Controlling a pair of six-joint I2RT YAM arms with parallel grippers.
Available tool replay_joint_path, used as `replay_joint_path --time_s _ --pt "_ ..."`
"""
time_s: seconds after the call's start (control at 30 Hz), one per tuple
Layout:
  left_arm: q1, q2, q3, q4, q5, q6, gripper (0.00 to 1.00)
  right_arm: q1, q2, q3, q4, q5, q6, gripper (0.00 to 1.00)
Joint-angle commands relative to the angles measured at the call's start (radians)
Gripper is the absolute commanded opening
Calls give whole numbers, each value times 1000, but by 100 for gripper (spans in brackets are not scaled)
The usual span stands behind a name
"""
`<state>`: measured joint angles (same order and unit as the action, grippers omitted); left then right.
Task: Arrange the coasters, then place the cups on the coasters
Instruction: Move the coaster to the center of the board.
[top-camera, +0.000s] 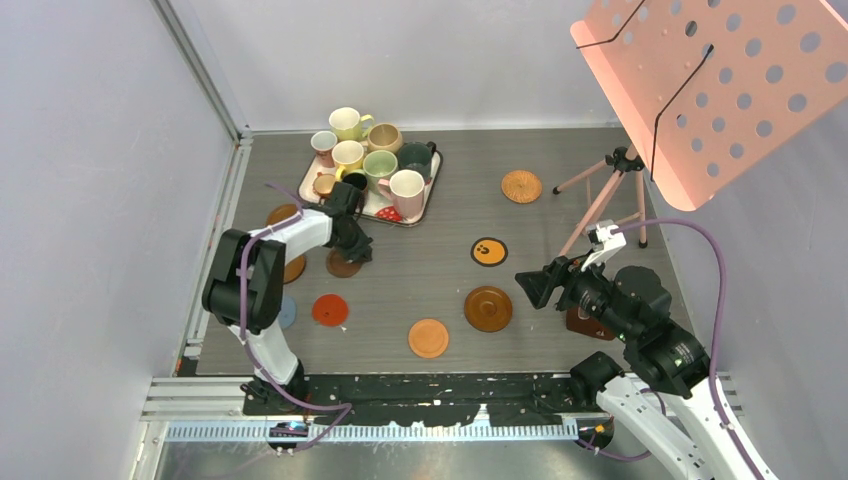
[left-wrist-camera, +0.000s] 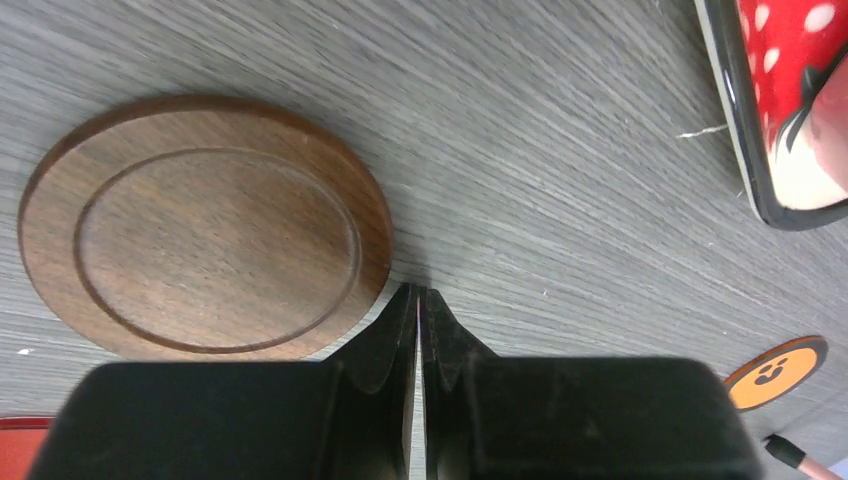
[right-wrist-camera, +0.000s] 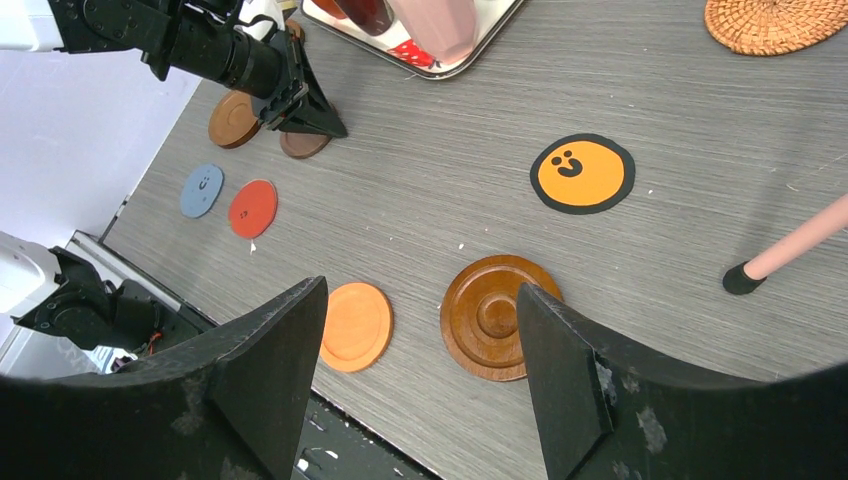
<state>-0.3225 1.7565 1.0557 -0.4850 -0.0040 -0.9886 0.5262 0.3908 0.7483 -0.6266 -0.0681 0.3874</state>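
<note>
Several cups (top-camera: 375, 160) stand crowded on the strawberry-printed tray (top-camera: 432, 190) at the back left. Coasters lie scattered on the table: wicker (top-camera: 521, 186), black with an orange face (top-camera: 489, 251), ringed brown (top-camera: 488, 308), orange (top-camera: 428, 338), red (top-camera: 330, 310), blue-grey (top-camera: 287, 312) and brown wooden ones (top-camera: 283, 213). My left gripper (left-wrist-camera: 417, 292) is shut and empty, its tips on the table right beside the edge of a brown wooden coaster (left-wrist-camera: 205, 225). My right gripper (right-wrist-camera: 420, 290) hangs open to the right of the orange coaster (right-wrist-camera: 355, 325) and the ringed brown coaster (right-wrist-camera: 490, 315), holding nothing.
A pink tripod (top-camera: 610, 190) stands at the back right, one leg (right-wrist-camera: 790, 245) ending near the black-and-orange coaster (right-wrist-camera: 582, 172). A pink perforated panel (top-camera: 720, 80) overhangs that corner. Walls close the left and back; the tray's rim (left-wrist-camera: 745, 150) is close to my left gripper.
</note>
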Motion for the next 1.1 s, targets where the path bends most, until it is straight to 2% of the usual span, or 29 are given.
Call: replay_joint_path --time_s 0.0,0.57,0.83,0.97,1.07 --pt "36 -34 -27 7 -25 8 7 4 12 37 25 5 -15 76" --pt "88 -95 -56 -61 -100 41 6 4 22 27 40 -7 -3 76" --pt "80 -113 -61 -22 -20 68 7 4 26 17 50 -13 5 76" --pt "62 -172 -46 -38 37 118 9 4 33 14 43 -11 8 76" --pt "45 -230 -44 -87 24 144 10 4 40 16 37 -10 15 76"
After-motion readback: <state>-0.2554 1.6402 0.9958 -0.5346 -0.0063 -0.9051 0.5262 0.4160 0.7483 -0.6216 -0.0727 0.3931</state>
